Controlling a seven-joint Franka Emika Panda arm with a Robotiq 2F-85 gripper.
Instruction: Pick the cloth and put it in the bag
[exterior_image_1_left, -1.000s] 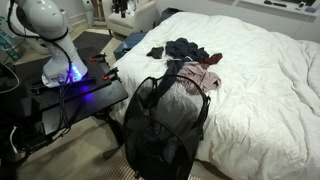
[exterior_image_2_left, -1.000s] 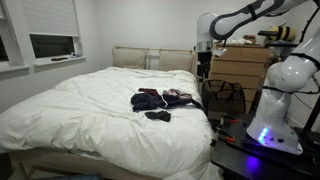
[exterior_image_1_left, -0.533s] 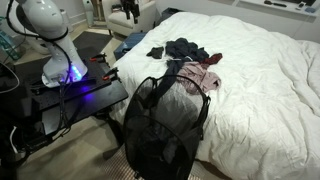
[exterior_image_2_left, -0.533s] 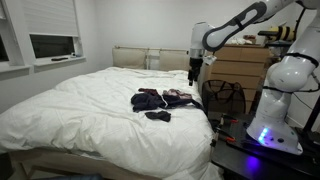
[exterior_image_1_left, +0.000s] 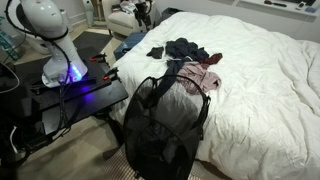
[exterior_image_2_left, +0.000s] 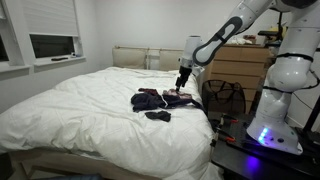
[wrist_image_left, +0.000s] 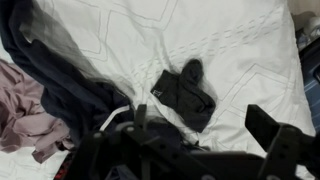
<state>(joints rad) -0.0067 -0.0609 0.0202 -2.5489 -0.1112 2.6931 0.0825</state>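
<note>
Step in hand: approach for the pick. We judge that nothing is grasped yet.
Pincer: the Robotiq gripper (exterior_image_2_left: 181, 86) hangs over the heap of dark navy and pink garments (exterior_image_2_left: 160, 98), right of centre in an exterior view. It is released, and its fingers (wrist_image_left: 275, 135) stand wide apart with nothing between them (lower edge of the wrist view).
Cloth: the small crumpled black cloth (wrist_image_left: 185, 92) lies alone on the white quilted bedspread (wrist_image_left: 240, 50), at the centre of the wrist view, just beside the heap at the left.
Bag: the tall black see-through mesh laundry bag (exterior_image_1_left: 165, 125) stands upright against the bed's edge, lower centre of an exterior view.
Descent: we centre over the cloth's thickest fold, lower straight down, and clench only once both fingers bracket the fabric.
Risk: we may pinch the bedspread as well, so we lift slowly and check.
Carry: we bring the cloth well above the bag before letting go.
</note>
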